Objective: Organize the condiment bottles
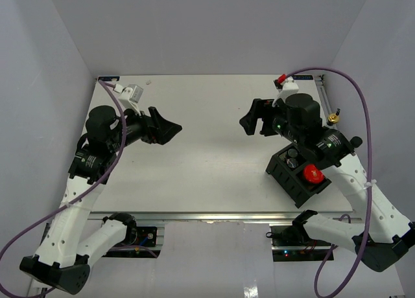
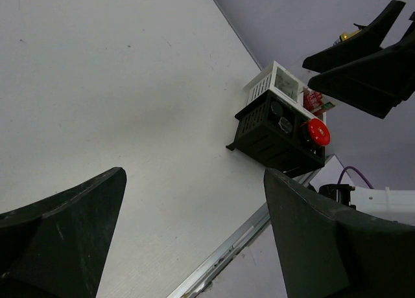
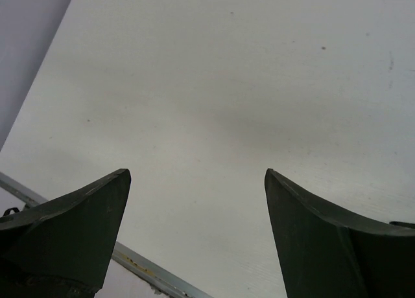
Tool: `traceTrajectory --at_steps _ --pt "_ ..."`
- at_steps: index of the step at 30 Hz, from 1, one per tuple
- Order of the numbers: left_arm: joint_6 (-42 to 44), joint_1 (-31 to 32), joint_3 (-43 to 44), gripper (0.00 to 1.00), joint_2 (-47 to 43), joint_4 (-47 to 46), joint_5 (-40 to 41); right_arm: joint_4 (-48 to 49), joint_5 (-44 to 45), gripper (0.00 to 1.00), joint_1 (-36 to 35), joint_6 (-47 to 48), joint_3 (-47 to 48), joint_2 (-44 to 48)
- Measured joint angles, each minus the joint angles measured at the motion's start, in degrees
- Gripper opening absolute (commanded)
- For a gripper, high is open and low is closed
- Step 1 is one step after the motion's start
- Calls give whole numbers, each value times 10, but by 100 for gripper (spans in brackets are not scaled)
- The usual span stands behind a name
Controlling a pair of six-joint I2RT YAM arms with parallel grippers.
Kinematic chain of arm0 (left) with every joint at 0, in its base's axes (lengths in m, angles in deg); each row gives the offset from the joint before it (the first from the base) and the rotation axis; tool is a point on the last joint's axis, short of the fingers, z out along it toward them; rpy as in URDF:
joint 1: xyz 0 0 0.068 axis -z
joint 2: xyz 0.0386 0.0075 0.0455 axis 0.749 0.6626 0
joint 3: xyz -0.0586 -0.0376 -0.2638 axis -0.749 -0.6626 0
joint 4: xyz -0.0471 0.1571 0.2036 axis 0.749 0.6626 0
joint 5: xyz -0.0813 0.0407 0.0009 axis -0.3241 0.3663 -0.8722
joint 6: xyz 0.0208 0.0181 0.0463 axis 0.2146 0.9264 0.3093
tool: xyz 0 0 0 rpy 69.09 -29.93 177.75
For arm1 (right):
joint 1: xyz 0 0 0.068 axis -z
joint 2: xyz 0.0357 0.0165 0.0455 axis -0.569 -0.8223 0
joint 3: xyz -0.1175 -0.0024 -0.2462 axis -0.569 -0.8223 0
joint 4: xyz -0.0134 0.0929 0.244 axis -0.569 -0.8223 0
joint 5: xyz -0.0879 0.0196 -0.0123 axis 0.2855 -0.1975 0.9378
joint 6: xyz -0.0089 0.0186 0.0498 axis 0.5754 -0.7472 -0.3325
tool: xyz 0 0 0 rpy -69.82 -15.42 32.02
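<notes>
**Surface and room.** The counter (image 1: 207,181) is a plain white matte sheet; the wrist views show a few faint specks on it. Pale grey walls (image 1: 194,26) close it in on the left, far and right sides. A metal rail (image 1: 214,217) runs along the near edge, with the arm bases just below it.

**Condiment bottles — all on the right side.**
- A black box (image 1: 282,176), open-topped, sits near the right front corner, at an angle to the counter edges.
- The red-capped jar (image 1: 313,174) stands in the end of the box nearer the arm bases.
- Two black-lidded jars (image 1: 293,157) stand side by side in the farther end.
- The gold-topped bottle (image 1: 332,118) stands outside the box by the right wall, visible beside the right arm.
- In the left wrist view a white slatted box (image 2: 262,87) stands just behind the black box.
- A red-white label (image 2: 313,100) shows inside the white box. The bottle carrying it cannot be made out.

**Tools.**
- The left tool (image 1: 170,128) hangs over the left-centre of the counter, fingers spread wide with nothing between them.
- The right tool (image 1: 254,120) hangs over bare counter beyond and a little to the left of the black box — also released and empty.
- The two tools face each other, well apart.

**Room for moving.** The widest open stretch of counter lies between the tools and across the left half. The right side is tighter, with the boxes near the rail and the right wall. Purple cables (image 1: 363,110) loop out from each wrist, the right one arching close to the right wall.
</notes>
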Motion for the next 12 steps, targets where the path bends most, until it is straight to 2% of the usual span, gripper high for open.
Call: traceTrajectory --at_steps 5,12 --pt "2 0 0 98 -14 -2 -1 52 -54 90 -14 15 -45 15" --pt "-12 0 -23 98 -5 -23 -4 85 -80 90 -21 27 -60 15"
